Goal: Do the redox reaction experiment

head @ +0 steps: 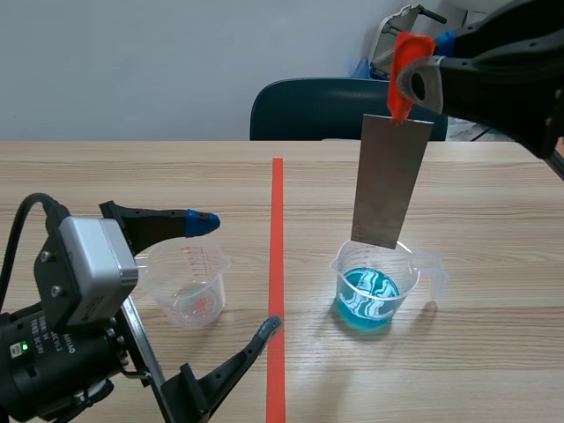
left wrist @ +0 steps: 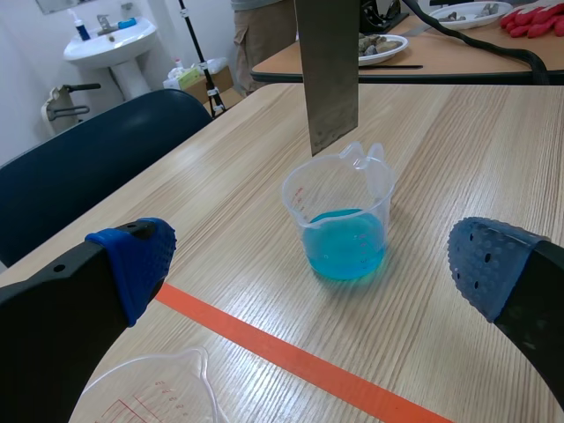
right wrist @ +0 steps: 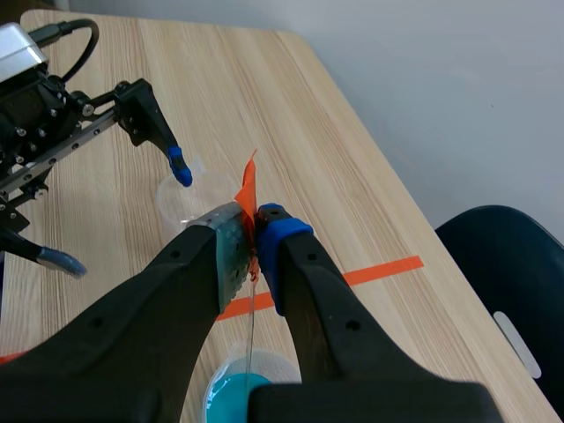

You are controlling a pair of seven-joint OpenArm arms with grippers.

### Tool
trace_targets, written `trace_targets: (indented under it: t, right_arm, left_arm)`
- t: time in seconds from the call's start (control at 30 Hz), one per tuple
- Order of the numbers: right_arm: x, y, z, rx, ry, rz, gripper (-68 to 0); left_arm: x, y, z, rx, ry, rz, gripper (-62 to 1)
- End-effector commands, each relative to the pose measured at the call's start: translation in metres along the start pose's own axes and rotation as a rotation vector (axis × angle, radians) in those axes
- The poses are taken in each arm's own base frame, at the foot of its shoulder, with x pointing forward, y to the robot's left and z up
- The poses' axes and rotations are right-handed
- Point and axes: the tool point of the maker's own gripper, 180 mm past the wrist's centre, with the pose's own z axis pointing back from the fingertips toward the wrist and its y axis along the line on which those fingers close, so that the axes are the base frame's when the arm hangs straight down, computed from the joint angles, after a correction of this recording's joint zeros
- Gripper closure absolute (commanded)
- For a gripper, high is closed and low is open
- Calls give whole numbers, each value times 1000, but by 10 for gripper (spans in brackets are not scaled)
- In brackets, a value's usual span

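A grey metal strip (head: 389, 181) with an orange tag (head: 404, 69) at its upper end hangs upright, its lower edge just above the rim of a clear beaker of blue liquid (head: 370, 288). My right gripper (head: 412, 81) is shut on the tagged end. In the right wrist view the tag (right wrist: 248, 198) is pinched between the fingers, the strip edge-on over the blue beaker (right wrist: 236, 390). An empty clear beaker (head: 189, 282) stands left of the tape line. My left gripper (head: 236, 275) is open beside it, well above the table. The left wrist view shows the strip (left wrist: 328, 70) and blue beaker (left wrist: 343, 219) ahead.
An orange-red tape line (head: 277, 273) runs down the table's middle. A dark blue chair (head: 326, 110) stands behind the far edge. Bare wooden table (head: 493, 264) lies right of the blue beaker.
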Motion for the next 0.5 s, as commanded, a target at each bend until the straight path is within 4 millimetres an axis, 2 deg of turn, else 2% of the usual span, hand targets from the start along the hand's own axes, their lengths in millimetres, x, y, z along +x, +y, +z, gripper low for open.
trace_targets:
  t: [0.0,0.17,0.47]
  right_arm:
    - [9,-4,1,-11,-28,20,-6]
    - [4,-7,1,-28,-28,23,-6]
    - [-18,-11,2,-57,-29,-9,-6]
  left_arm:
    - [8,-2,-2,5,-34,17,-623]
    - [8,-2,-2,5,-34,17,-623]
    - [8,-2,-2,5,-33,17,-623]
